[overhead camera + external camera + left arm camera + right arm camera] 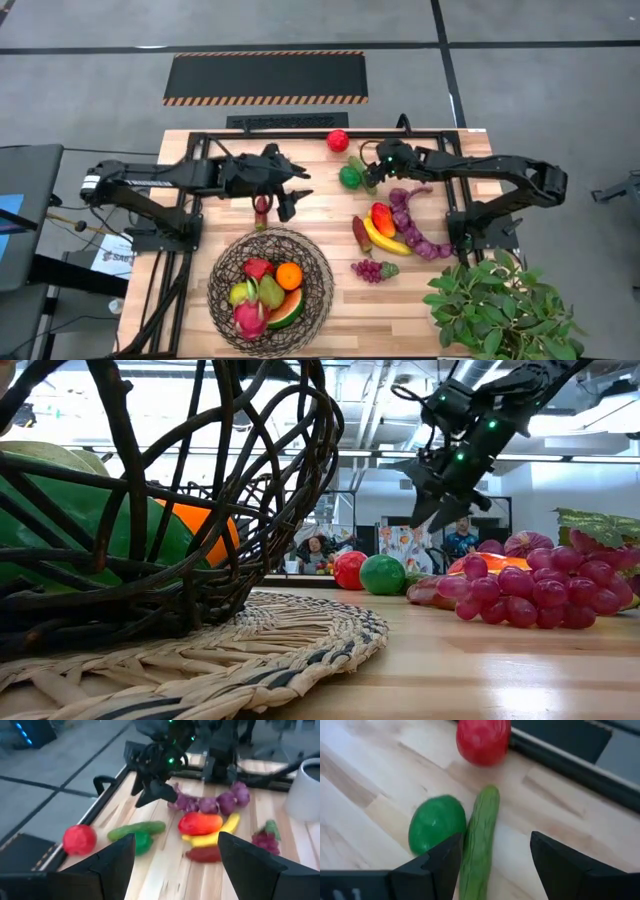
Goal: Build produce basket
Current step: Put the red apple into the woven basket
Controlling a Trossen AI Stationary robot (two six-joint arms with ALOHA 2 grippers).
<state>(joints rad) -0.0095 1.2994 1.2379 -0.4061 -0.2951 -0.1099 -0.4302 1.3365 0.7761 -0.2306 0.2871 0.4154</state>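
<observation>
The basket (318,285), dark woven wire on a straw mat, stands near the table's front edge and holds an orange (289,275), a pink dragonfruit (250,318), a watermelon slice (287,310) and other produce. My left gripper (175,865) is open and empty, above the table just beyond the basket (293,197). My right gripper (495,865) is open too. It hangs over a green cucumber (480,840), clear of it. A green ball-shaped fruit (436,822) lies beside the cucumber, and a red apple (482,740) lies past it.
At the right lie a banana (385,241), a red-orange fruit (383,217), a dark red piece (361,232), purple grapes (372,268) and a string of purple bulbs (412,222). A leafy plant (500,305) fills the front right corner. A small red piece (262,208) lies below the left arm.
</observation>
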